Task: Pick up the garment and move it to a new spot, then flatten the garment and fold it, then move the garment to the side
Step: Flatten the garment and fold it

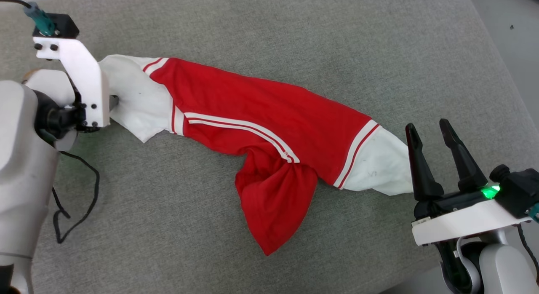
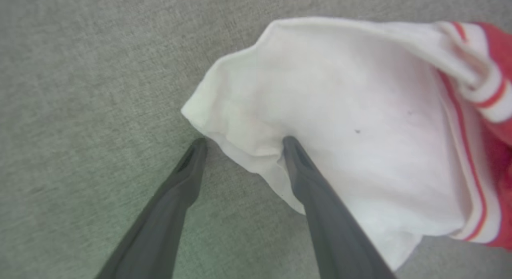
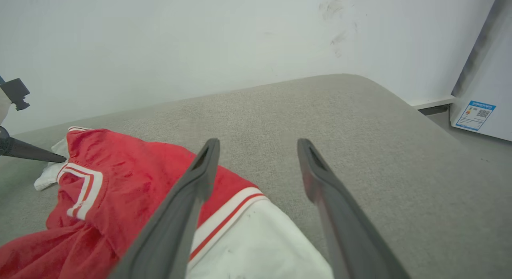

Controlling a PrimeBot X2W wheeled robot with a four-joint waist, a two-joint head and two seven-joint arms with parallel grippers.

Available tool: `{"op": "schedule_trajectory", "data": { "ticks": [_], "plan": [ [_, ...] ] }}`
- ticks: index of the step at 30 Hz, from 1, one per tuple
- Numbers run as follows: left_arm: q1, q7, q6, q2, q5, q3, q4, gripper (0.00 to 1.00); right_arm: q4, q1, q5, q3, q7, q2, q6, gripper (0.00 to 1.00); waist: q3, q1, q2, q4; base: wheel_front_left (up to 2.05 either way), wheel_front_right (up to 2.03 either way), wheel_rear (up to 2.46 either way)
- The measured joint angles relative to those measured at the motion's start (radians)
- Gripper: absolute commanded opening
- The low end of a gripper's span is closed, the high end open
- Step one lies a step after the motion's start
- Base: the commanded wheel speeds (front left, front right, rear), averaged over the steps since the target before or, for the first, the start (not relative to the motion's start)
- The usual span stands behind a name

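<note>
Garment (image 1: 261, 117) lies stretched long across the middle of the grey fabric-covered counter (image 1: 294, 28), running from near the left edge twd the near right corner. Red body in the centre, white sleeve sections at both ends, each edged w/ thin red-and-white stripes. A bunched red flap spills off the middle twd the near edge, ending in a point.

Left tool (image 2: 244, 143) is down at the left white sleeve, fingers spread apart, nothing clamped. Wrist view: one finger (image 2: 304, 175) rests on the white cloth, the other sits on bare counter just beside the sleeve's edge, so the pair straddles that edge. Cloth puckers a bit by the tip.

Right tool (image 1: 428, 127) sits by the right edge, fingers apart too and gripping nothing, tips just beside the tapered end of the right white sleeve. Neither one touches the cloth. Green light (image 1: 490, 191) glows on its mount.

Black cable (image 1: 80, 193) loops on the counter at the left edge. Bkgd in right wrist view: white wall (image 3: 200, 39), white cabinet w/ blue label (image 3: 476, 115).
</note>
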Motion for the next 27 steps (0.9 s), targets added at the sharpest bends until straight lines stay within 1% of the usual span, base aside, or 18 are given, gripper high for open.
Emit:
{"op": "schedule_trajectory", "data": {
  "ticks": [2, 3, 4, 6, 9, 11, 16, 19, 24, 27],
  "plan": [
    [-0.011, 0.02, 0.002, -0.001, -0.009, 0.003, 0.012, 1.0, 0.01, -0.009, 0.001, 0.002, -0.006, 0.0, 0.0, 1.0, 0.009, -0.0001, 0.0, -0.007, 0.0, 0.0, 0.0],
    [-0.011, 0.02, 0.007, -0.005, -0.017, 0.008, 0.016, 0.41, 0.014, -0.011, 0.001, 0.002, -0.006, 0.0, 0.0, 1.0, 0.01, -0.0001, 0.0, -0.009, 0.0, 0.0, 0.0],
    [-0.012, 0.017, 0.007, -0.005, -0.018, 0.008, 0.017, 0.0, 0.019, -0.011, 0.002, 0.002, -0.007, 0.0, 0.0, 1.0, 0.01, 0.0, 0.0, -0.01, 0.0, 0.0, 0.0],
    [-0.011, -0.008, 0.007, -0.012, -0.019, 0.008, 0.023, 0.0, 0.025, -0.011, 0.006, 0.0, -0.006, 0.0, 0.0, 1.0, 0.006, -0.0001, 0.0, -0.007, 0.0, 0.0, 0.0],
    [0.006, -0.077, 0.007, -0.035, -0.017, 0.009, 0.028, 0.0, 0.034, -0.01, 0.013, -0.006, 0.007, 0.0, 0.0, 1.0, -0.007, 0.0, 0.0, 0.002, 0.0, 0.0, 0.0],
    [0.021, -0.134, -0.001, -0.037, -0.016, 0.012, 0.027, 0.0, 0.039, -0.009, 0.023, -0.012, 0.023, -0.003, 0.0, 1.0, -0.02, 0.0001, 0.0, 0.01, 0.0, 0.0, 0.0],
    [0.067, -0.276, 0.001, -0.047, -0.005, 0.023, 0.002, 0.0, 0.039, 0.007, 0.061, -0.03, 0.074, -0.023, 0.0, 1.0, -0.064, 0.0001, 0.0, 0.04, 0.0, 0.0, 0.0],
    [0.088, -0.356, 0.014, -0.045, 0.007, 0.034, -0.041, 0.0, 0.038, 0.021, 0.077, -0.047, 0.113, -0.035, 0.0, 1.0, -0.093, 0.0, 0.0, 0.062, 0.0, 0.0, 0.0],
    [0.163, -0.47, 0.052, -0.049, 0.026, 0.045, -0.138, 0.0, 0.035, 0.051, 0.1, -0.097, 0.19, -0.054, 0.0, 1.0, -0.144, 0.0, 0.0, 0.1, 0.0, 0.0, 0.0],
    [0.214, -0.51, 0.072, -0.051, 0.027, 0.054, -0.212, 0.0, 0.054, 0.067, 0.124, -0.134, 0.277, -0.073, 0.0, 1.0, -0.171, 0.0, 0.0, 0.123, 0.0, 0.0, 0.0]
  ]
}}
